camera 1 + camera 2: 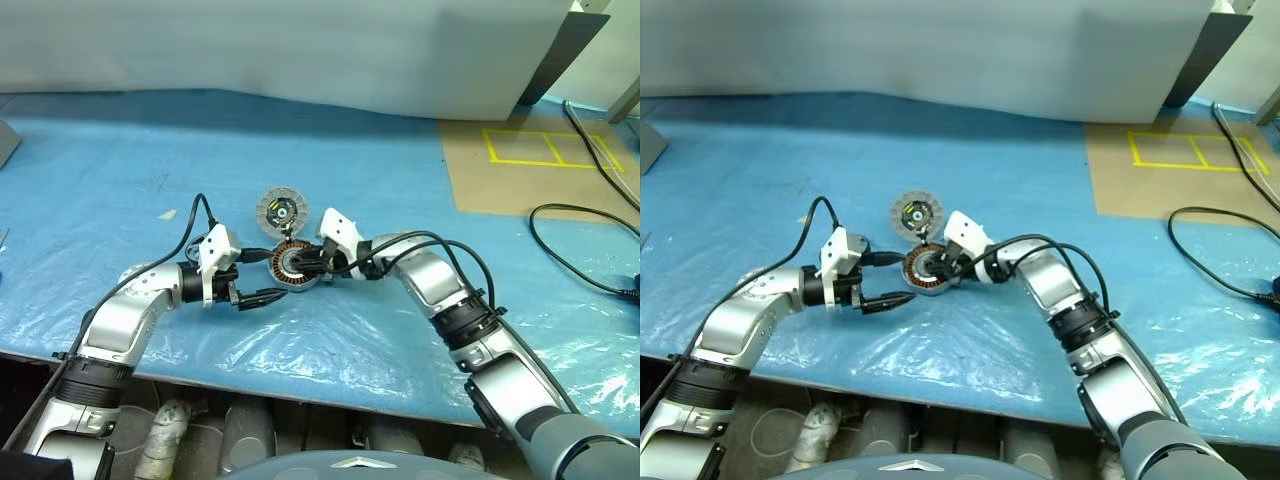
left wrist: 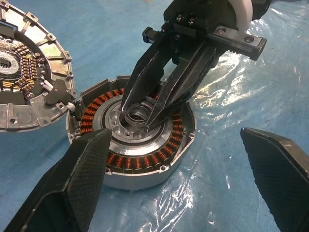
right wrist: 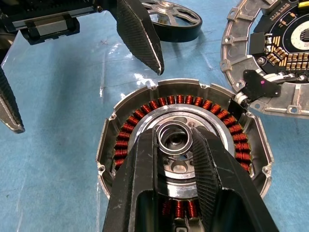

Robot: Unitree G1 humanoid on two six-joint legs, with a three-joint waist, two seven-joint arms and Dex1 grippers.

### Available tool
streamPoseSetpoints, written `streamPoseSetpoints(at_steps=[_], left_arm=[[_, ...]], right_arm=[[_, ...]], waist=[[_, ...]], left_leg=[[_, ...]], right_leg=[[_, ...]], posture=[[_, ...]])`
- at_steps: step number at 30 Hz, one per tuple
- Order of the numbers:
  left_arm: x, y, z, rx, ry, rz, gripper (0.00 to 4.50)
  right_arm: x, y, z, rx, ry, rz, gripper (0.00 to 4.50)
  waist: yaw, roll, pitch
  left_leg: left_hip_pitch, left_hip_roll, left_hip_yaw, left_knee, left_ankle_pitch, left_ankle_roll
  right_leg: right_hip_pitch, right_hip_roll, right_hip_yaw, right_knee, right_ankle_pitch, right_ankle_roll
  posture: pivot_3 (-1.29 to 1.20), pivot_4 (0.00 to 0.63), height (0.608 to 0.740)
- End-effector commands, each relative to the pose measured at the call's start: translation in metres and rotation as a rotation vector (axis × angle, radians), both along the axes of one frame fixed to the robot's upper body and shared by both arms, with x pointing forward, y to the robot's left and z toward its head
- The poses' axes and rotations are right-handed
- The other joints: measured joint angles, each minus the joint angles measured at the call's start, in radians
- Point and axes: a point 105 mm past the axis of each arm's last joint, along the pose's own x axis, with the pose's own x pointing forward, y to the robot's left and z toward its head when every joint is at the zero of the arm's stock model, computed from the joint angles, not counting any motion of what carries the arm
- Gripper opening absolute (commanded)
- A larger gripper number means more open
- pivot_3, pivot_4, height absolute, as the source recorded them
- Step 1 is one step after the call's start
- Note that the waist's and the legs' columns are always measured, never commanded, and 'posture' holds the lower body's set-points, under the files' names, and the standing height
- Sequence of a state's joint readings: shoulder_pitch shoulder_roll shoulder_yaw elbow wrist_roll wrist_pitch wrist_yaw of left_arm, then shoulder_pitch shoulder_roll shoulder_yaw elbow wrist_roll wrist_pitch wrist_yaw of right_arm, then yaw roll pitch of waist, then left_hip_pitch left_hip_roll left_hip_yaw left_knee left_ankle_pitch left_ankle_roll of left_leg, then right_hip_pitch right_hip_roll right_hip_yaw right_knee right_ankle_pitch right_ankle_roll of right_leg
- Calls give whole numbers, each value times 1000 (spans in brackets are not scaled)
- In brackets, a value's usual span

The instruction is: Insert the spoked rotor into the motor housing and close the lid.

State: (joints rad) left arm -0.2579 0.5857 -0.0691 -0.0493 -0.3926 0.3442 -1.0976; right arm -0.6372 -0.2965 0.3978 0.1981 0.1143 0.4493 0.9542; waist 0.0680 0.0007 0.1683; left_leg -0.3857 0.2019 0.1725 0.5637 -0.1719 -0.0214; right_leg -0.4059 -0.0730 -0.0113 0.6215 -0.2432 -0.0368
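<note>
While my right pincer (image 3: pixel 175 137) reaches down into the middle of the motor housing (image 3: pixel 145 99), its two black fingers are nearly closed around a small silver ring (image 3: pixel 173 137) that sits over the silver hub, one fingertip on each side of it. I cannot tell whether the ring is lifted or resting on the hub. My left pincer (image 2: pixel 188 169) hangs just beside the housing with its fingers spread wide, holding nothing.

That housing lies flat on a blue plastic sheet (image 1: pixel 120 180), close in front of me between my two arms, its ring of copper coils facing up. Touching its far edge is the round lid (image 1: pixel 280 210), lying open with a circuit board and gold contacts showing; a black tab and short wires join the two. Near them on the sheet lies the spoked rotor (image 3: pixel 175 20), a black-rimmed wheel with silver spokes.

Over the whole table the sheet is wrinkled and glossy, throwing back white glare near the front edge. To my right it gives way to a brown board (image 1: pixel 530 170) marked with yellow tape rectangles (image 1: pixel 545 148). Black cables (image 1: pixel 575 245) loop across that side. A pale wall or panel (image 1: pixel 300 50) closes off the back.
</note>
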Motion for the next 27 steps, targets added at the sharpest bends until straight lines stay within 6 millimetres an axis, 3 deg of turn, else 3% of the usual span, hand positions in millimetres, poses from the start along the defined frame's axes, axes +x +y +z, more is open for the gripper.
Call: streamPoseSetpoints(at_steps=[1, 17, 23, 27], left_arm=[[1, 1, 7, -10, -40, 3, 4500], [1, 0, 6, -12, -39, -2, 4500], [1, -1, 6, -18, -38, -4, 4500], [1, -1, 5, -19, -37, -3, 4500]], right_arm=[[5, 2, 7, 5, -38, -15, 614], [8, -4, 4, -19, -59, -34, 614], [5, -2, 10, -1, -59, -24, 2496], [3, -1, 19, 37, -45, -15, 2496]], waist=[[0, 0, 0], [0, 0, 0], [0, 0, 0], [0, 0, 0]], left_leg=[[0, 0, 0, 0, 0, 0], [0, 0, 0, 0, 0, 0], [0, 0, 0, 0, 0, 0], [0, 0, 0, 0, 0, 0]], right_leg=[[0, 0, 0, 0, 0, 0], [0, 0, 0, 1, 0, 0], [0, 0, 0, 1, 0, 0], [0, 0, 0, 0, 0, 0]], posture=[[0, 150, 740], [0, 150, 740], [0, 150, 740], [0, 150, 740]])
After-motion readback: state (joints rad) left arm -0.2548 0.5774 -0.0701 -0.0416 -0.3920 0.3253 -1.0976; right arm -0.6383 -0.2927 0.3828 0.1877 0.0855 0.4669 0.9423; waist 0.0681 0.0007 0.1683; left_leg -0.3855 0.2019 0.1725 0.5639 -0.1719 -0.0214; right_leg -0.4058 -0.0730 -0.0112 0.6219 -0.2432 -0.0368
